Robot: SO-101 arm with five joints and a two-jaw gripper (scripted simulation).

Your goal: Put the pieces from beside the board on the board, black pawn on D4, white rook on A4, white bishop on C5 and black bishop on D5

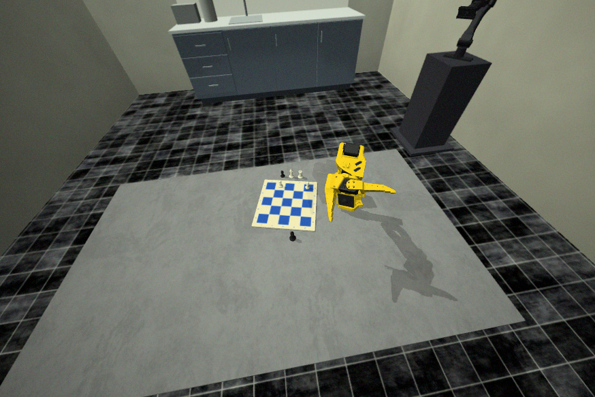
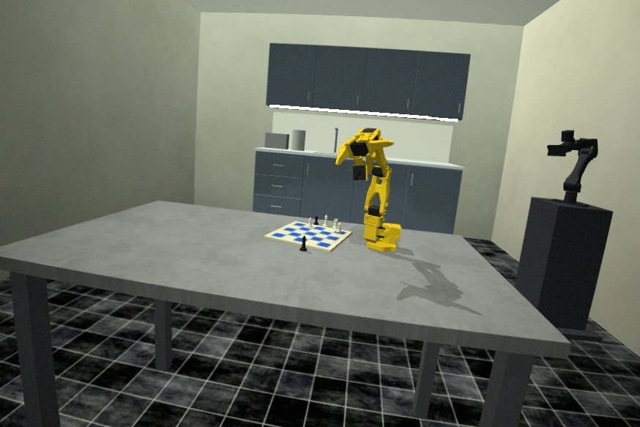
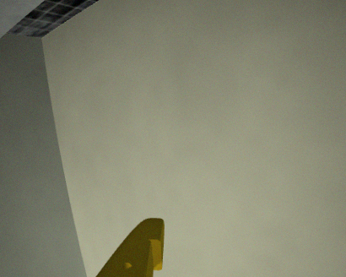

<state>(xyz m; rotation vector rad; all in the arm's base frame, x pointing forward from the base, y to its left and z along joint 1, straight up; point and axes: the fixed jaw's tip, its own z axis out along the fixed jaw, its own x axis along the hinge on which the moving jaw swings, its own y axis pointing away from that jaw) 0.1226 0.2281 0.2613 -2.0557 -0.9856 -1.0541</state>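
The board (image 1: 286, 201) (image 2: 310, 236) is blue and cream; its edge labels are too small to read. Beyond its far edge stand a black pawn (image 1: 282, 174) (image 2: 316, 220), a white bishop (image 1: 291, 173) (image 2: 326, 221) and a white rook (image 1: 300, 174) (image 2: 335, 224), all upright. A black bishop (image 1: 292, 236) (image 2: 303, 244) stands upright off the near edge. On the far row of squares stand two small white pieces, one (image 1: 280, 184) (image 2: 310, 223) left of the middle, the other (image 1: 308, 186) (image 2: 339, 228) in the right corner. My gripper (image 1: 363, 205) (image 2: 365, 153) is wide open and empty, high above the table, right of the board.
The arm's base (image 2: 382, 238) stands on the grey table (image 1: 192, 262) (image 2: 181, 251) close to the board's right side. The wrist view shows mostly wall and one yellow jaw (image 3: 137, 249). A second, black arm (image 1: 473, 22) (image 2: 578, 168) stands on a pedestal away from the table.
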